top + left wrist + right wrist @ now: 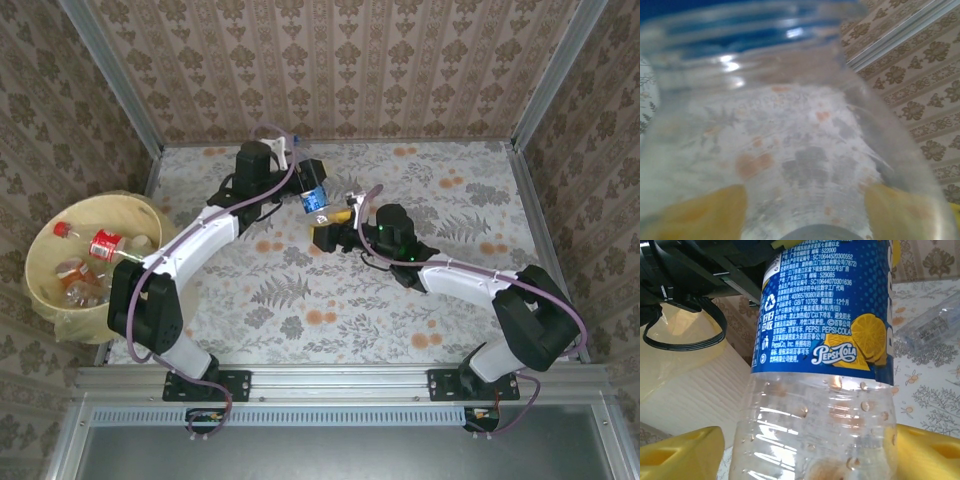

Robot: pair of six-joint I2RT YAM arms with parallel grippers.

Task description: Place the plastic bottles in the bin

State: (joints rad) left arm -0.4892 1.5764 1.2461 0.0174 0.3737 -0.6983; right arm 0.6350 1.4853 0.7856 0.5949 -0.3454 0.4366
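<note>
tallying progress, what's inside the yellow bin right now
Inside the bin, several clear plastic bottles lie piled, some with red labels or caps. Anything beneath that pile and the bin's floor is covered, so no exact count.

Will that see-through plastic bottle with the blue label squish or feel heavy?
The clear plastic bottle with the blue label looks empty apart from droplets, so probably light. Its ribbed walls would likely dent when squeezed. Round, it might roll.

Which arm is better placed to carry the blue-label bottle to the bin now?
Left. The left claw clasps the blue-label bottle, and the bin stands on its side; the right claw is open.
</note>
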